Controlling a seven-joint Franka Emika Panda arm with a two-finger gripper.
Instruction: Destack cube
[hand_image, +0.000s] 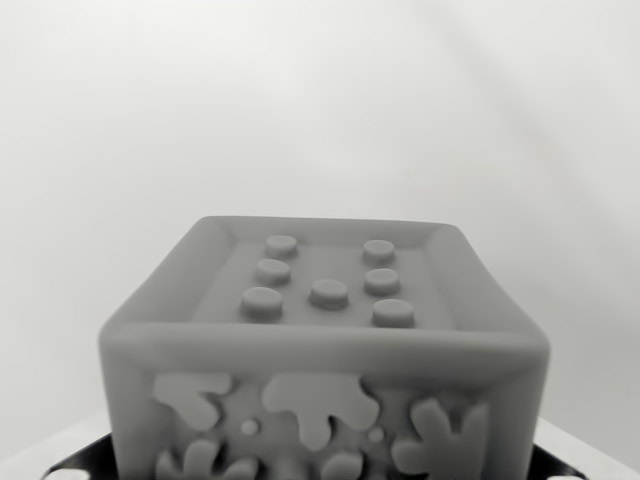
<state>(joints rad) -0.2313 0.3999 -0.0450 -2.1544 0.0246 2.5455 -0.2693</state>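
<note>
- Wrist view gives you little sight of the gripper: its two fingers just show at the bottom corners, with the cube between them, and you cannot tell whether they are pinching it.
- Closest to you, filling the lower middle, is the cube (325, 350), grey in a picture with no colour at all.
- Its top face tilts away from you, sunk inside a raised rim, and carries seven round studs (328, 292): two in the far row, two behind the middle, and three nearest you, the centre one set slightly back.
- Its front face, turned toward you, shows raised blotchy shapes like splashes or leaves (318, 402), with small round dots between them; this face is cut off by the lower edge.
- At the bottom corners, on both the wrist view's left and right, you see slivers of the gripper's fingers, dark with pale patches (75, 462), at either side of the cube.
- Beyond that, you have only a plain pale background (320, 100), soft and featureless; no desk edge can be made out.
</note>
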